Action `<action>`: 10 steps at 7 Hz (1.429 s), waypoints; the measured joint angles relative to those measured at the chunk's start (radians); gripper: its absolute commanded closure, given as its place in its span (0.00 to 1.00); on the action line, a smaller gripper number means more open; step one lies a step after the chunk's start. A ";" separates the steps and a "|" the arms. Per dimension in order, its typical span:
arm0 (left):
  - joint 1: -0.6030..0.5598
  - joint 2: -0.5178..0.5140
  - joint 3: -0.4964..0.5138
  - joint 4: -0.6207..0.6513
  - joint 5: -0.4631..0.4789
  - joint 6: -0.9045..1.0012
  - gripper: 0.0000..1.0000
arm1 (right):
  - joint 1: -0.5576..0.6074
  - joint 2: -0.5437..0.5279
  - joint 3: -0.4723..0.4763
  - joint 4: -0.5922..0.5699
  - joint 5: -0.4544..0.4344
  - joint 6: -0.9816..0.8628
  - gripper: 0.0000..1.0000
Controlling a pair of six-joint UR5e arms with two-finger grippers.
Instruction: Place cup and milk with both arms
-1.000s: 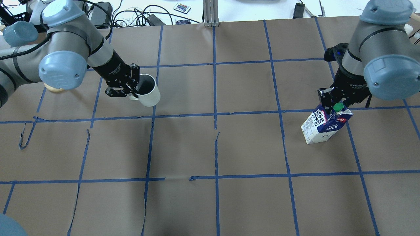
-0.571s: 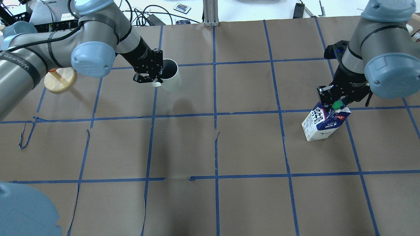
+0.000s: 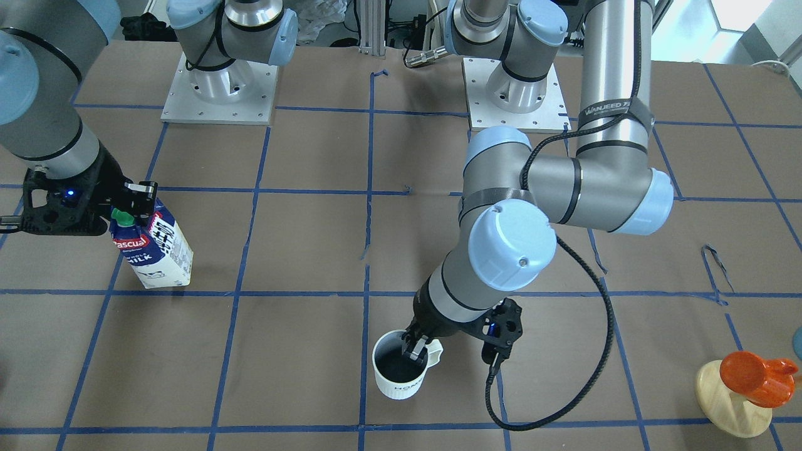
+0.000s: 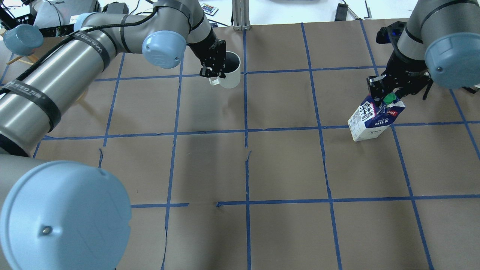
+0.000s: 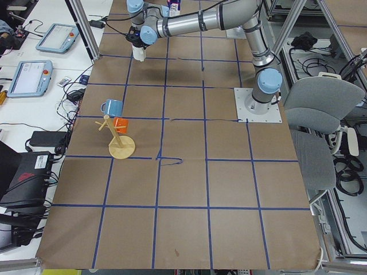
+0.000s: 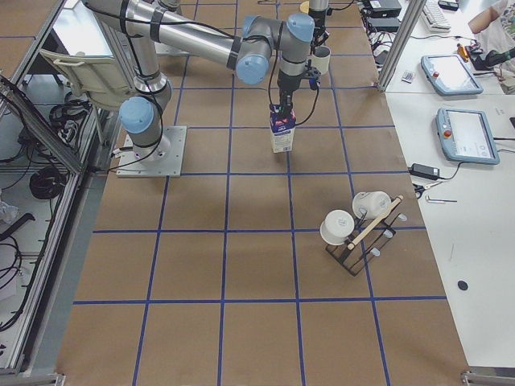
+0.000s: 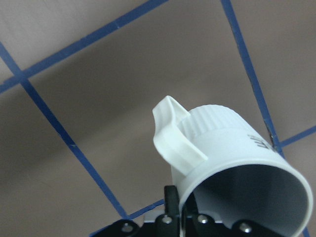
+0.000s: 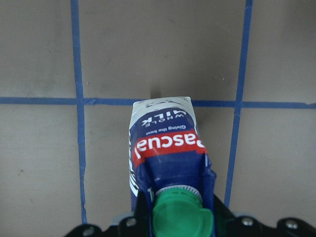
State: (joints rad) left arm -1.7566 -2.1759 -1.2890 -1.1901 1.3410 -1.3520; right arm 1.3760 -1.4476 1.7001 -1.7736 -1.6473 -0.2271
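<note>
The white cup [image 4: 230, 73] hangs in my left gripper [image 4: 214, 72], which is shut on its rim next to the handle. It is held upright above the paper near the table's far edge and middle tape line. It also shows in the front view [image 3: 398, 377] and the left wrist view [image 7: 232, 153]. The blue and white milk [image 4: 372, 120] with its green cap is held, slightly tilted, by my right gripper [image 4: 386, 95], shut on its gable top. It also shows in the front view [image 3: 153, 247] and the right wrist view [image 8: 168, 143]. I cannot tell whether its base touches the table.
A wooden stand [image 3: 736, 401] bearing an orange cup [image 3: 752, 369] is at the table's left end. A rack with white cups [image 6: 358, 229] stands at the right end. Cables and a remote [image 4: 208, 8] lie beyond the far edge. Blue tape [image 4: 247, 168] grids the brown paper.
My left arm has carried the cup farther from the robot and rightward towards the middle line. My right arm has moved the milk a little farther from the robot. My left grip is unchanged; my right gripper has closed further on the milk.
</note>
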 measured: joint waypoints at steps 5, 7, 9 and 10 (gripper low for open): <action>-0.063 -0.078 0.018 0.031 -0.050 -0.048 0.75 | 0.000 0.050 -0.089 0.052 0.014 0.000 0.71; -0.062 -0.074 0.021 0.031 -0.028 -0.040 0.65 | 0.001 0.051 -0.092 0.053 0.015 0.000 0.70; -0.058 -0.069 0.023 0.030 -0.012 -0.040 0.00 | 0.006 0.050 -0.095 0.054 0.021 0.001 0.66; -0.051 -0.058 0.028 0.030 0.004 -0.041 0.00 | 0.011 0.052 -0.113 0.057 0.040 0.004 0.66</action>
State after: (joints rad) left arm -1.8072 -2.2338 -1.2612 -1.1600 1.3455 -1.3928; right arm 1.3865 -1.3958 1.5871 -1.7166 -1.6068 -0.2235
